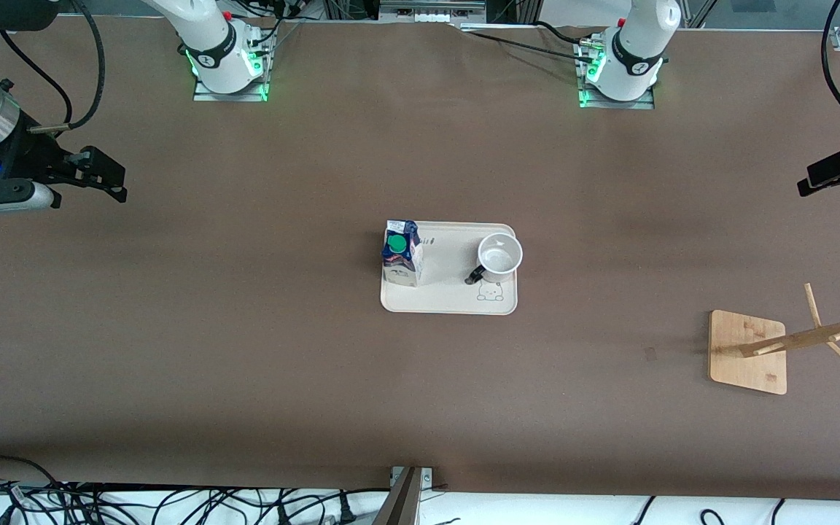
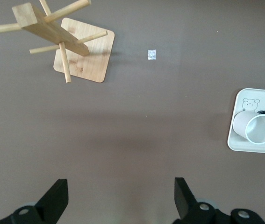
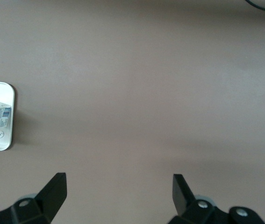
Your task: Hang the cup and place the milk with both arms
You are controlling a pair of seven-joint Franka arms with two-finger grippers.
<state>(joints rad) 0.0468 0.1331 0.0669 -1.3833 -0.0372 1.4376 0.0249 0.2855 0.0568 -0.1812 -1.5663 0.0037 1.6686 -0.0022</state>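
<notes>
With both the left gripper (image 2: 118, 198) and right gripper (image 3: 118, 196) wide open and empty, you should pinch the rigid, breakable cup (image 1: 499, 257) on the tray (image 1: 449, 302) by its rim, beside the light milk (image 1: 401, 253)

Your right gripper (image 1: 110, 179) hangs at the frame's upper left edge, your left gripper (image 1: 817, 179) at its upper right; both gape empty.
</notes>
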